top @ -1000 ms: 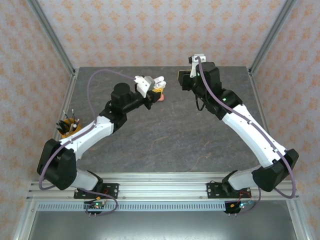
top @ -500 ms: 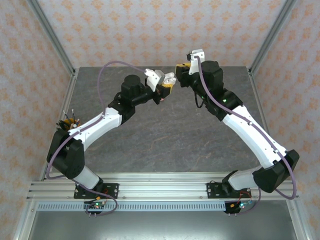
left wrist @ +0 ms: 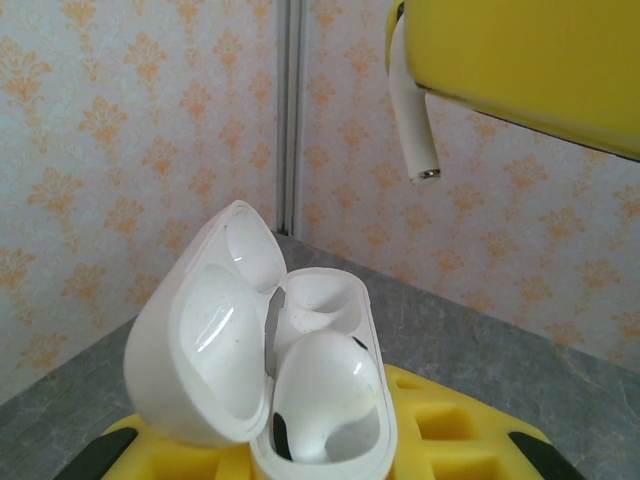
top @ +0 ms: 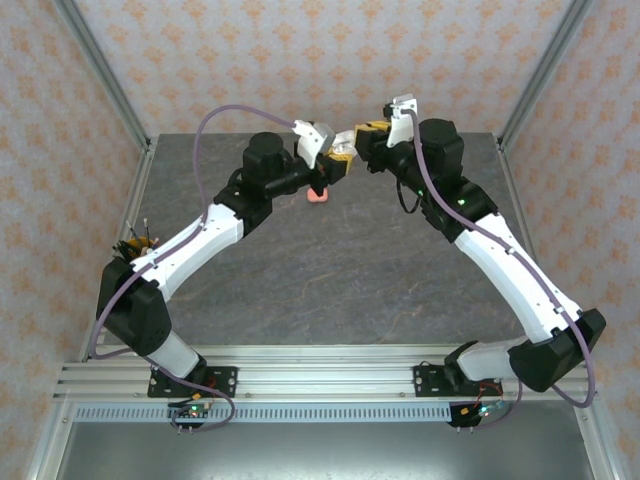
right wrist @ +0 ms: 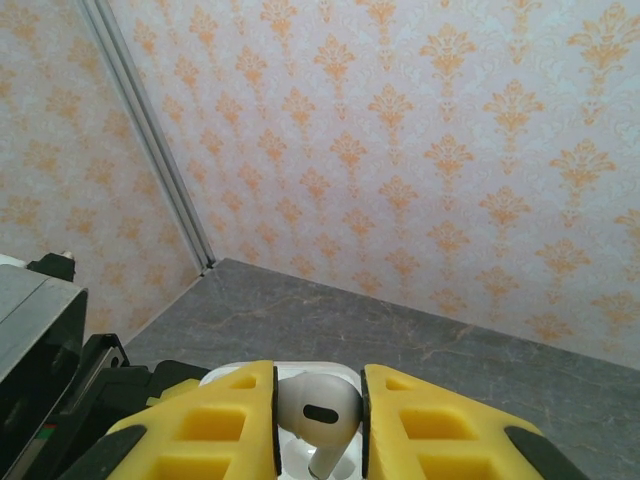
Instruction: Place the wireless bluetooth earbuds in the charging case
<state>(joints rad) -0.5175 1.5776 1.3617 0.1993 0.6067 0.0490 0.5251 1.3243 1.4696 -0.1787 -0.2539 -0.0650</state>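
Toward the upper middle of the overhead view, above the far part of the grey stone-patterned table (top: 350,280), the two arms met almost tip to tip. The left gripper (top: 338,162) was clamped on a white charging case (left wrist: 330,300), which sat between its yellow padded fingers (left wrist: 450,435) at the bottom of the left wrist view. The case's lid (left wrist: 205,350) stood hinged open toward the left of that frame. One white earbud (left wrist: 325,395) already lay seated in the nearer well of the case, and the well behind it showed as a bare hollow. The right gripper (top: 362,134) was closed on a second white earbud (right wrist: 312,405), pinched by its head between two yellow pads at the lower centre of the right wrist view, stem pointing down. In the left wrist view that earbud's stem hung from the yellow pad in the upper right, above the open case and apart from it, a little to the right of the bare well. On the tabletop just below the two grippers in the overhead view lay a small coral-red piece (top: 318,196); I could not tell whether it was an earbud or a case. Near the left edge of the table stood a small orange holder (top: 135,248) with thin sticks upright in it.
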